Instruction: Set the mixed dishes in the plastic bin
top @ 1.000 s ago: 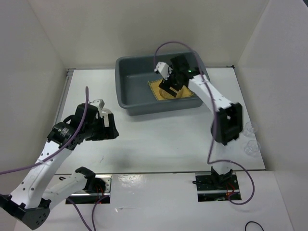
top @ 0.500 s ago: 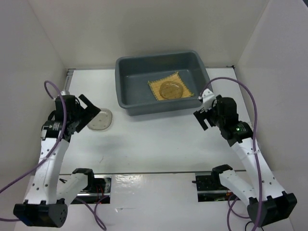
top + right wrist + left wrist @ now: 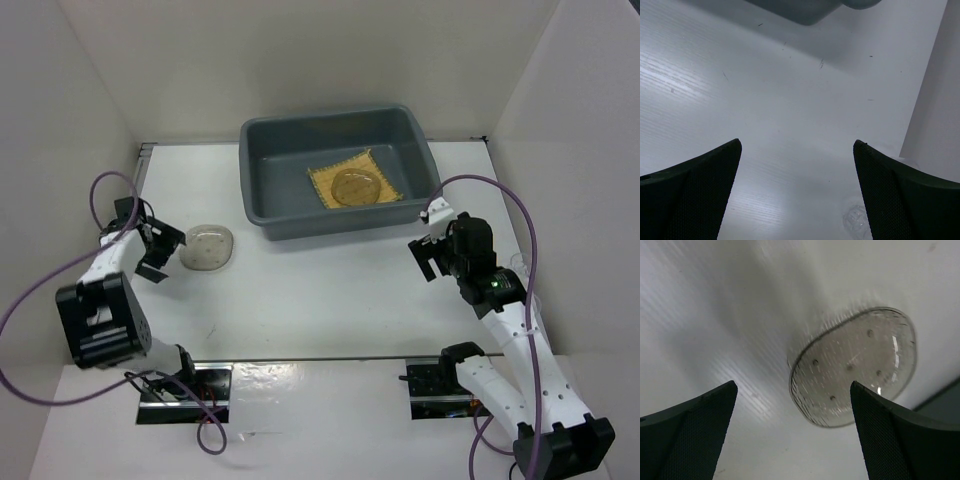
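Left pincer [image 3: 158, 252] spread wide, nothing in it. A clear shallow dish [image 3: 852, 367] lies flat on the table [image 3: 320, 300] just ahead of my fingertips, not touching them, left of the bin. Right pincer [image 3: 429, 257] wide too, empty, over bare table off the bin's near right corner. A small clear cup [image 3: 856, 220] shows blurred at the bottom of that wrist view. Plastic bin [image 3: 262, 200] at far middle. Inside it the woven placemat [image 3: 385, 172] lies flat, brown plate [image 3: 352, 186] on top.
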Motion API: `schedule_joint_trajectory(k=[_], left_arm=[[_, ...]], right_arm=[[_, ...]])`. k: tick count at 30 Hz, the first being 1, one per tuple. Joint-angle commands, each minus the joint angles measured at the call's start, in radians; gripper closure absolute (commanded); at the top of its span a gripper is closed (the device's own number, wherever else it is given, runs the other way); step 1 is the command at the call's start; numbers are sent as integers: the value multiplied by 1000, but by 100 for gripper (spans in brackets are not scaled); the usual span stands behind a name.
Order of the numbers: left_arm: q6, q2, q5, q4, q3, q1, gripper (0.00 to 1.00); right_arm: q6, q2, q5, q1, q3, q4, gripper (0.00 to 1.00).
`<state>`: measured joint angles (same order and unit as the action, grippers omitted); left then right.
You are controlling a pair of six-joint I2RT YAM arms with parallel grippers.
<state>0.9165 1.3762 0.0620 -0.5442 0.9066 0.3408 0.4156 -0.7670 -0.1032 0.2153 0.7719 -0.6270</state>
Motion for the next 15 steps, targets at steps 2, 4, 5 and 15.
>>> schedule_joint_trajectory(k=[2, 4, 5, 15], left_arm=[[-71, 171, -73, 98, 37, 9, 0], [-83, 196, -64, 111, 49, 9, 0], [-97, 219, -51, 112, 69, -2, 0], [-153, 291, -60, 162, 74, -2, 63]], right_arm=[[-3, 17, -6, -4, -8, 52, 3], [-3, 17, -6, -4, -8, 52, 3], [-3, 17, -6, -4, -8, 52, 3], [-3, 17, 3, -4, -8, 52, 3]])
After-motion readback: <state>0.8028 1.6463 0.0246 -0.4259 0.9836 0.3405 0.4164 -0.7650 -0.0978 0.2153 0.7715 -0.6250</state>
